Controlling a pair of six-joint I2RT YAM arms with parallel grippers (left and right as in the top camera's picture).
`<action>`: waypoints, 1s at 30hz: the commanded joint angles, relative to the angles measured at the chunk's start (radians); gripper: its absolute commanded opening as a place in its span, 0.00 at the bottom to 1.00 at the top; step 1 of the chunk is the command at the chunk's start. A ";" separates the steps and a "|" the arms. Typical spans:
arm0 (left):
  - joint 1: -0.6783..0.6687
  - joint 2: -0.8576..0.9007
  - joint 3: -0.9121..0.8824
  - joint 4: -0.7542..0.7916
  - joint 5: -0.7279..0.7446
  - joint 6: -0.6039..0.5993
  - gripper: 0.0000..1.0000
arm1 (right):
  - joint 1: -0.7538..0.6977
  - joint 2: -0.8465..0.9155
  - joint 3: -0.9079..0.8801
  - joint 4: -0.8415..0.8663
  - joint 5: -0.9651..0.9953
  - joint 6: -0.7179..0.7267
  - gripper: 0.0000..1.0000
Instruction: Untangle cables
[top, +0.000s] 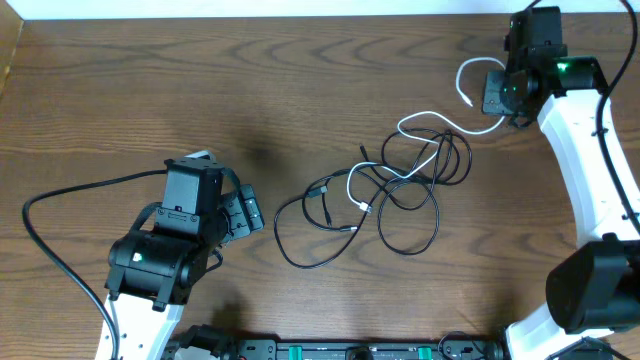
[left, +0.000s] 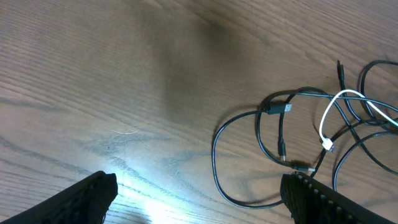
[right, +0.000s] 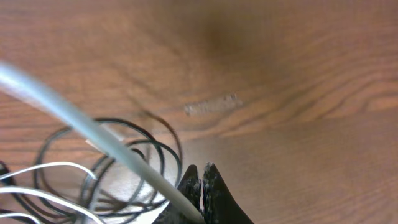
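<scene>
Dark wood-grain worktop (top: 150, 80) fills all three views, with nothing on it but the cables, which lie around the centre and right of centre of the overhead frame. The black cables (top: 420, 175) are heaped in overlapping loops, and the white cable (top: 418, 120) is threaded through them, running from its small plug (top: 366, 207) up towards the upper right.

The right end effector (top: 494, 96) is clenched on the white cable near its far end. The left end effector (top: 245, 212) is released and holds nothing, just left of the heap.

The main risk is judged to be a pull on the white cable while the black loops are unpinned. The whole heap could be dragged along rather than separated, and a crossing could be drawn tight into a knot. The white plug could also snag in a black loop as it is hauled through. A slip is possible too, though the cord is pinched well back from the fingertips.

The grip itself is confirmed only by the right wrist view: there the white cable (right: 93, 130) is seen running straight into the closed right end effector (right: 202, 171), though much of that frame is blurred. The wide spread of the left end effector (left: 199, 180) is shown only by the left wrist view, as are a black USB plug (left: 280, 109) and the white plug (left: 328, 146) in detail. The full route of the white cable and the relation between both arms are given only by the overhead view.
</scene>
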 joint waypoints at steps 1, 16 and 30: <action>0.002 0.001 0.003 0.002 -0.002 0.010 0.89 | -0.002 0.003 0.006 -0.018 -0.011 -0.013 0.01; 0.002 0.001 0.003 0.004 -0.002 0.029 0.89 | 0.023 0.004 -0.042 -0.079 -0.360 -0.197 0.93; 0.002 0.001 0.003 0.004 -0.002 0.029 0.89 | 0.212 0.030 -0.182 0.126 -0.369 -0.495 0.99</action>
